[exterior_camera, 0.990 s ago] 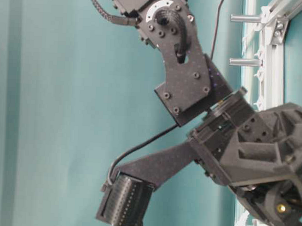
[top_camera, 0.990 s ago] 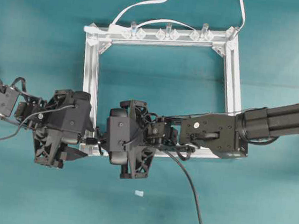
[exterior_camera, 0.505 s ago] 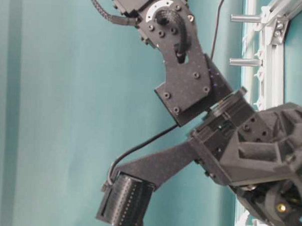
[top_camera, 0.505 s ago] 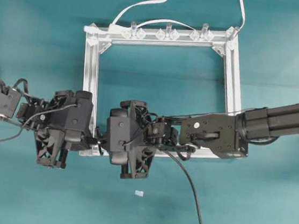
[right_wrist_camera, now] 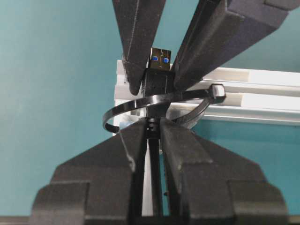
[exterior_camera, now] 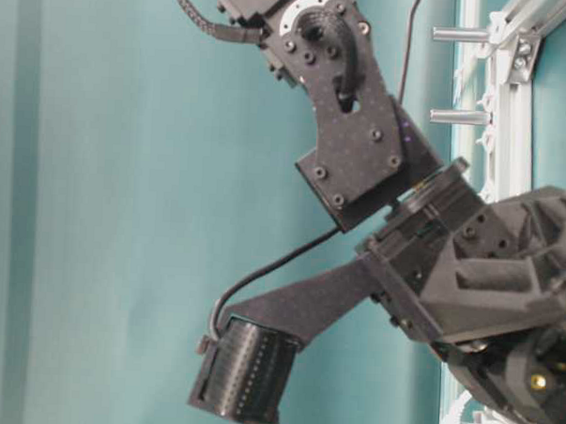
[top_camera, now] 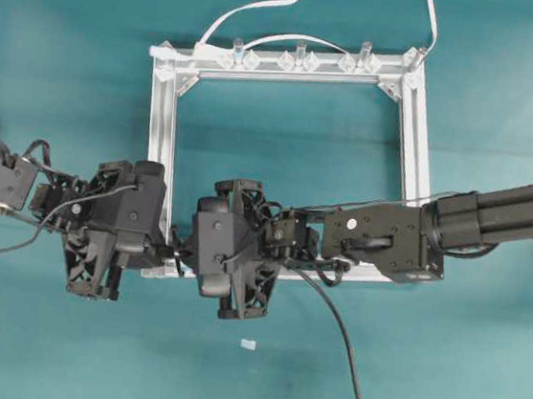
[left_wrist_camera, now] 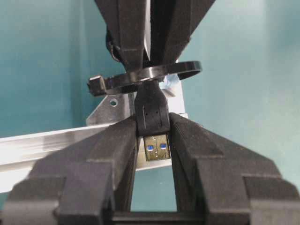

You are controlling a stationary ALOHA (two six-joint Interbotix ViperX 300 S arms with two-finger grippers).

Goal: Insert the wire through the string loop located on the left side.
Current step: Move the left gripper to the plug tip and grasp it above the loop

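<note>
Left wrist view, nearest first: the left end effector (left_wrist_camera: pixel 152 136) is closing its two black fingers on the black plug body of the long thin black wire with the silver, blue-cored USB tip (left_wrist_camera: pixel 152 119), the tip pointing back toward the camera between the fingers. Just past that grip, the thin black cable tie loop, a flat band with a small locking head (left_wrist_camera: pixel 140 77), is ringing the wire's neck, so the plug appears already through the ring. Behind the loop the right end effector (left_wrist_camera: pixel 149 47) is pinching narrowly on the cable. The right wrist view gives the reverse order: right end effector (right_wrist_camera: pixel 152 129), loop (right_wrist_camera: pixel 159 99), then plug tip (right_wrist_camera: pixel 159 60) between the left fingers (right_wrist_camera: pixel 138 47). The wire's long axis is running straight from one end effector to the other, across the loop's plane; the left arm is holding the leading end, so the coming pull looks to be along that axis, away from the right. Overhead, both are meeting at the lower left corner of the silver aluminium square frame (top_camera: pixel 415 120) on the teal surface (top_camera: pixel 72 43). No containers visible.
</note>
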